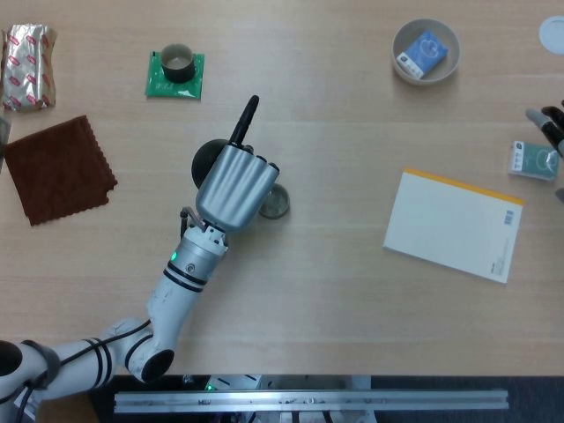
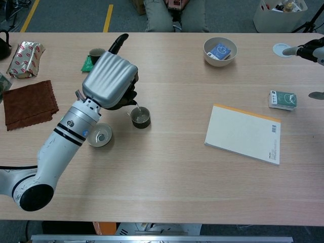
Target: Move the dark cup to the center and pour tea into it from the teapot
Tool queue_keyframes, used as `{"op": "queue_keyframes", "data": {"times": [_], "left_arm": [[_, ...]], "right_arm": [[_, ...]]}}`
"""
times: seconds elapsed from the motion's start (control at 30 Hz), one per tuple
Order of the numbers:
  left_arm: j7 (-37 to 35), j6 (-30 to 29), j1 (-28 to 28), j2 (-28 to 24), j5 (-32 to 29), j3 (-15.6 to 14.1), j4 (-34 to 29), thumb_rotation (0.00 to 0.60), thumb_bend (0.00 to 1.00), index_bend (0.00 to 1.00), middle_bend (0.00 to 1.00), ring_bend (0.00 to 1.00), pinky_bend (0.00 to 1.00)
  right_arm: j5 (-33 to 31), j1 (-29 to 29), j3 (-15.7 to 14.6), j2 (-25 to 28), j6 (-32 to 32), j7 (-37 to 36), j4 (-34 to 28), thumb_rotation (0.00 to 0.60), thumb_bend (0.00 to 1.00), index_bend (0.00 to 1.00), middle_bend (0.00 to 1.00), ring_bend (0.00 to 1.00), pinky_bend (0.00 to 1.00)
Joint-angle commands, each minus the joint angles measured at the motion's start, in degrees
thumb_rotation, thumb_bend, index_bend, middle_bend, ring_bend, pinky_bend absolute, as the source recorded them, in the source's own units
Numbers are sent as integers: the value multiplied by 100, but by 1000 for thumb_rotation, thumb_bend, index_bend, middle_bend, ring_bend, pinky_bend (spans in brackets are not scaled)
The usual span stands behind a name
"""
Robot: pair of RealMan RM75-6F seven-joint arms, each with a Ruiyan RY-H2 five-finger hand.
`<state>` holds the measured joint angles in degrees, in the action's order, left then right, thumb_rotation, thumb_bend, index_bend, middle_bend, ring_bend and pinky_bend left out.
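The left hand (image 2: 110,81) is clamping the teapot (image 1: 209,159), mostly hidden beneath it, and tilting its spout over the dark cup (image 2: 140,117), which is sitting just right of the hand near the bench's middle. The right hand (image 2: 310,52), fingers apart, is idling well away at the far right edge.

A robot test lab: a long wooden table (image 2: 167,192) on grey floor with yellow tape (image 2: 108,15), and a seated person (image 2: 164,12) behind it.
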<state>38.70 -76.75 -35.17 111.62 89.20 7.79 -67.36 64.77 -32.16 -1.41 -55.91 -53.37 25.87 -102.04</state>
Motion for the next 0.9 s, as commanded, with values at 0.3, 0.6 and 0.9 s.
{"op": "queue_keyframes", "data": {"times": [0.3,0.6,0.9], "left_arm": [[-20,7,-5,-7,3,3,24,600,223,962,1000,833,56],[-212,129,26,-6,-229,104,-135,600,224,959,1000,829,56],[-669,266,84,-100,-588,292,-469,600,223,959,1000,827,56]], "right_arm": [[-9,11,28,-14,2,34,8,600,196,0,105,0,0],[-72,5,43,-27,14,118,-6,600,195,0,105,0,0],[-176,-16,66,-57,28,198,-26,600,196,0,105,0,0]]}}
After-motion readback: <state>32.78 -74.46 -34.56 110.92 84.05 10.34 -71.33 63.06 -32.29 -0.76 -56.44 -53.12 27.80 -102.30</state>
